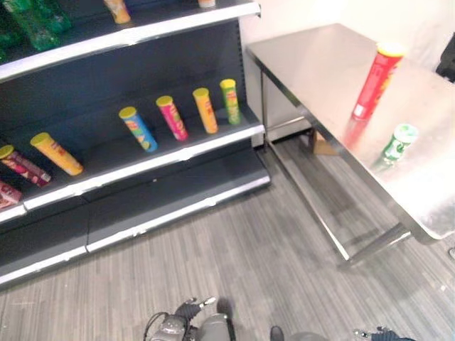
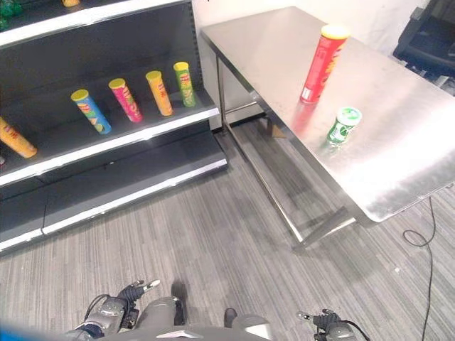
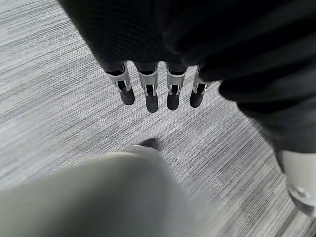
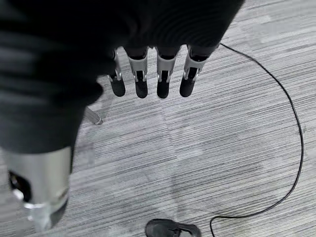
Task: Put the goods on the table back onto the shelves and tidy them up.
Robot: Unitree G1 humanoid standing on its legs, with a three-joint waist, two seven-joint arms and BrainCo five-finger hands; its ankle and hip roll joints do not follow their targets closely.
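Observation:
A tall red chip can (image 1: 377, 80) with a yellow lid stands upright on the steel table (image 1: 320, 64). Beside it, nearer the table's front edge, stands a small green can (image 1: 398, 143) with a white lid. On the dark shelf (image 1: 142, 167) several chip cans stand in a row: a blue one (image 1: 138, 128), a pink one (image 1: 172, 117), an orange one (image 1: 205, 110) and a green one (image 1: 229, 101). My left hand (image 3: 148, 91) hangs low over the floor, fingers straight and empty. My right hand (image 4: 150, 79) hangs the same way, open, holding nothing.
A yellow can (image 1: 57, 153) and a dark red can (image 1: 25, 168) stand further left on the same shelf. Green bottles (image 1: 35, 21) stand on the upper shelf. Grey carpet floor (image 1: 234, 256) lies between shelf and table. A black chair (image 2: 430, 35) stands behind the table.

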